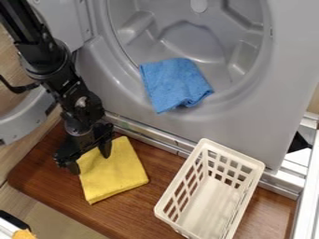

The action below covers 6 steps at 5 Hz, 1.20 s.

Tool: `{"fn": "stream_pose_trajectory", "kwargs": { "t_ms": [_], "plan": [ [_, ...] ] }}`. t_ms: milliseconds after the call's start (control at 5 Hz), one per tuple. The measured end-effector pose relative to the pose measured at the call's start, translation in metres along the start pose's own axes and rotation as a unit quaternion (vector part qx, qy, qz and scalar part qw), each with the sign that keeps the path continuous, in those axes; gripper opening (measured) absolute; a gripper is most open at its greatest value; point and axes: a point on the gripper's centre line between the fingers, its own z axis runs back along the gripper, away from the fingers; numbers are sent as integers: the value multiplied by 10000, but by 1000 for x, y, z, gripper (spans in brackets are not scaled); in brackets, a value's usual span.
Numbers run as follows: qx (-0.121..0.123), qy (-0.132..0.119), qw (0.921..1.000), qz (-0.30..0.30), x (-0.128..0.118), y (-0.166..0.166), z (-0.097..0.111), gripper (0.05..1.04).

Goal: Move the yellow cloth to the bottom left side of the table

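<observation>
The yellow cloth (116, 173) is bright and folded up into a thick, flat shape, a bit like a square. Its edges are mostly straight, and it sits a little turned, with a thin side showing along the bottom. It lies flat on the brown wooden table (37, 165), on the left part, with the basket off to its right. The black gripper (91, 164) is at the top left corner of the cloth, pointing down. Its jaws are wide apart, one on each side of that corner, and they are not pinched shut on the cloth. I cannot tell if they touch it. The basket (163, 205) is creamy white, long, and full of square holes in its sides. It stands on the right part of the table with its open top up, and its pale floor shows inside. Behind the table is a big gray machine (205, 126) with a round opening. A crumpled blue cloth (174, 85) lies in the low part of the opening and hangs over its front rim.
</observation>
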Motion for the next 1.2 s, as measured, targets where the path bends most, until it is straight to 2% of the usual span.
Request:
{"fn": "stream_pose_trajectory", "kwargs": {
  "t_ms": [200,400,600,800,1000,1200],
  "plan": [
    [-68,4,10000,27,-1,-3,5,1000],
    [-219,-29,9997,42,1,-10,20,1000],
    [-63,152,9998,-70,-1,-17,46,1000],
    [-471,337,9983,-57,-3,-25,76,1000],
    [-714,407,9966,39,-3,-29,92,1000],
    [-715,417,9966,29,-3,-29,93,1000]
  ]
}}
